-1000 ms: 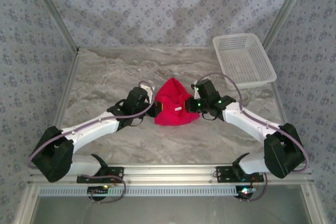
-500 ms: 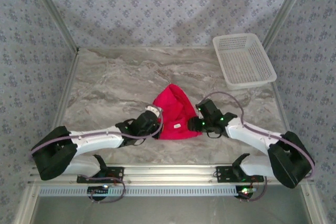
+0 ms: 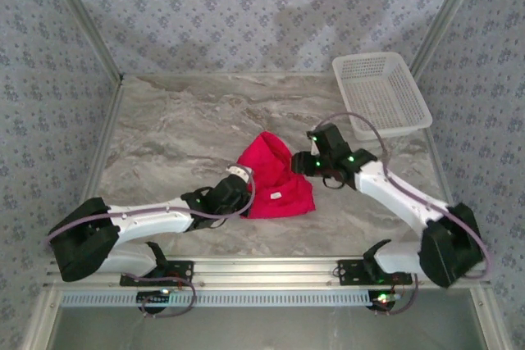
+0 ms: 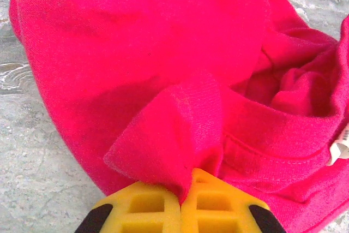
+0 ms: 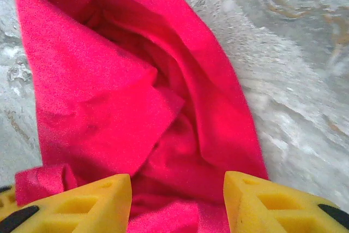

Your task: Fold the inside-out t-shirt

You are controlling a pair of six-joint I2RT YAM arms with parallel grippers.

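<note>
The inside-out t-shirt (image 3: 275, 176) is a bright red crumpled heap near the middle of the marble table (image 3: 180, 120), a small white tag (image 3: 276, 197) showing on its near part. My left gripper (image 3: 238, 196) sits at the heap's near left edge. Its yellow fingers (image 4: 147, 205) are shut on a fold of the red cloth (image 4: 169, 135). My right gripper (image 3: 305, 161) hovers at the heap's right edge, open. In the right wrist view its yellow fingertips (image 5: 82, 200) stand wide apart over the red folds (image 5: 125, 96), holding nothing.
A white plastic mesh basket (image 3: 380, 92) stands at the table's far right corner. Patterned walls close in the back and both sides. Bare marble lies to the left and behind the heap.
My right gripper has let go of the shirt and opened. The left gripper pulled its cloth toward the near edge; the heap dropped and flattened.
</note>
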